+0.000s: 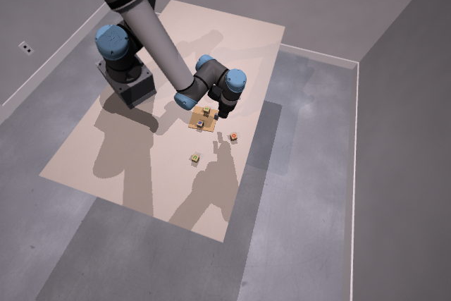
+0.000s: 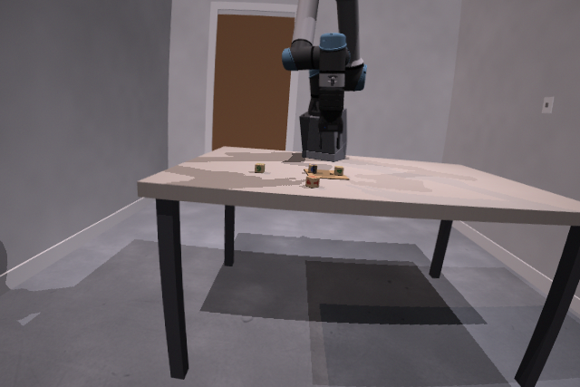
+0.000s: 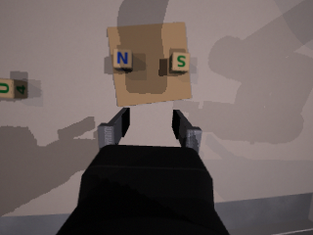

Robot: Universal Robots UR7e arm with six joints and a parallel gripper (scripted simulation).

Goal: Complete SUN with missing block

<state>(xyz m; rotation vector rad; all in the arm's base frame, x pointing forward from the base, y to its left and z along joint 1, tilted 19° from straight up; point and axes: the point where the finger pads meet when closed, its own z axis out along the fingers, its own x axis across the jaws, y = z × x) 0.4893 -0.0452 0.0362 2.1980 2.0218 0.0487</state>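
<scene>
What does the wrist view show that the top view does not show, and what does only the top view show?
Only the wrist view makes the letters readable: N and S, with a gap between them, and the open, empty gripper. Only the top view shows the red-lettered block lying off the mat, the robot's base and the floor. Both show the mat, its two blocks, and the U block off the mat.

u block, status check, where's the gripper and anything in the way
Gripper open, empty, above table beside mat. U block off mat on table, not gripped. N block and S block on mat, gap between; nothing blocking it.
</scene>
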